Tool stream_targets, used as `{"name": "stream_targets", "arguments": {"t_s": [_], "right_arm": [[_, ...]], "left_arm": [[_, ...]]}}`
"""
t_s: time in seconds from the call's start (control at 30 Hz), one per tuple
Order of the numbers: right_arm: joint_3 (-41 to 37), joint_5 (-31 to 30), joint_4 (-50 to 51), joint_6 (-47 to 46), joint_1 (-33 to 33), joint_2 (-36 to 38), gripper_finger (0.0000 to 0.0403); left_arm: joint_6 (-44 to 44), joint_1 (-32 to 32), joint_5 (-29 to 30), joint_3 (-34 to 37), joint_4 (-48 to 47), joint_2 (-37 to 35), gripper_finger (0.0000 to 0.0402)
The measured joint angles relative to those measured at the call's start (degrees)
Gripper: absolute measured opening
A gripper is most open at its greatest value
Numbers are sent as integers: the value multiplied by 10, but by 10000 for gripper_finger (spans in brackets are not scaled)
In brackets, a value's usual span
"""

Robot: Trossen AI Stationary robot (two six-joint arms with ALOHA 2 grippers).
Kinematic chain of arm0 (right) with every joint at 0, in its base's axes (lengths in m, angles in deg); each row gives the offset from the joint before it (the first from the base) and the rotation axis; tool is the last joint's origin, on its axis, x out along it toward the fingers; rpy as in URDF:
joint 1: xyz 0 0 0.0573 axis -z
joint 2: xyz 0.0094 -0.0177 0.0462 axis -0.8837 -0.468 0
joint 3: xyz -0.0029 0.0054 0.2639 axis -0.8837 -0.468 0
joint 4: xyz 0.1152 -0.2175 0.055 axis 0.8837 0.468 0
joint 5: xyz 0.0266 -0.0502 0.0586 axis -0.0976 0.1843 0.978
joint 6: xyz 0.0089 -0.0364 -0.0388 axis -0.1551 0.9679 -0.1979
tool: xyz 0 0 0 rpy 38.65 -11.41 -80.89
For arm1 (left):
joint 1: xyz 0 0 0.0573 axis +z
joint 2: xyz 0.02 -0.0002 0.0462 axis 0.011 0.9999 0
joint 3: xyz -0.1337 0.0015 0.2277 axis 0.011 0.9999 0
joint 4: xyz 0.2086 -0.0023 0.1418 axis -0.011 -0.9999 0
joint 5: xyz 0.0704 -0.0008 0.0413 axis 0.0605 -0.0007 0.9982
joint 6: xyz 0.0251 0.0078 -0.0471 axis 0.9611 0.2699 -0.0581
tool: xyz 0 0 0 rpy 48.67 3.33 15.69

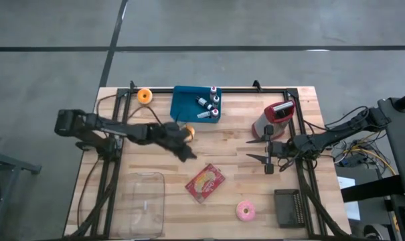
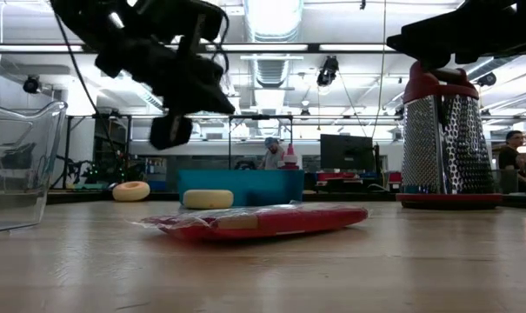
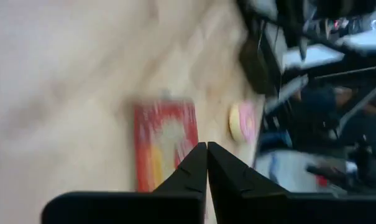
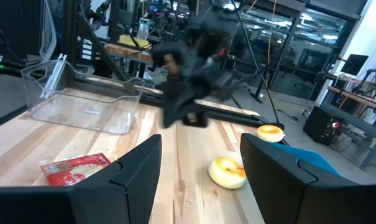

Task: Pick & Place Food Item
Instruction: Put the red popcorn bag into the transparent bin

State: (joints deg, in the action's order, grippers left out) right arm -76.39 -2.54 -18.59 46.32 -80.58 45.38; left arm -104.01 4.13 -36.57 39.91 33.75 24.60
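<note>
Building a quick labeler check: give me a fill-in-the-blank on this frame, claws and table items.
1. The left claw hangs over the table with its fingers ____.
2. The right claw waits beside the grater with its fingers ____.
3. The red food packet lies flat on the ____.
4. The clear container holds ____.

Missing words: shut; open; table; nothing

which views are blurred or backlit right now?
Left wrist view: heavy motion smear, red packet and pink donut soft. Right wrist view: left gripper blurred, clear container sharp. Low view: ceiling lights backlight the arms into silhouettes; grater glints. High view: even light, sharp.
</note>
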Motion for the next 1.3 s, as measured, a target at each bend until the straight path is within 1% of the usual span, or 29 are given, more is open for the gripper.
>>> {"name": "stream_targets", "arguments": {"t_s": [0.07,0.17,0.37,0.63,0.7,0.8,0.87,0.97,1.2,1.3], "right_arm": [[0,0,0,0,0,0,217],[0,0,0,0,0,0,217],[0,0,0,0,0,0,217],[0,0,0,0,0,0,217],[0,0,0,0,0,0,217],[0,0,0,0,0,0,217],[0,0,0,0,0,0,217],[0,0,0,0,0,0,217],[0,0,0,0,0,0,217],[0,0,0,0,0,0,217]], "left_arm": [[-37,-9,-1,-2,1,13,8],[-66,-8,23,-16,3,24,4],[-52,-20,45,-62,-2,61,14],[-57,-25,35,-135,-146,132,5],[-58,-25,27,-143,-154,140,3],[-57,-27,30,-147,-149,142,8],[-63,-31,40,-147,-149,142,21],[-78,-37,40,-146,-150,142,54],[-86,-42,41,-146,-141,144,165],[-87,-42,35,-141,-142,148,204]]}}
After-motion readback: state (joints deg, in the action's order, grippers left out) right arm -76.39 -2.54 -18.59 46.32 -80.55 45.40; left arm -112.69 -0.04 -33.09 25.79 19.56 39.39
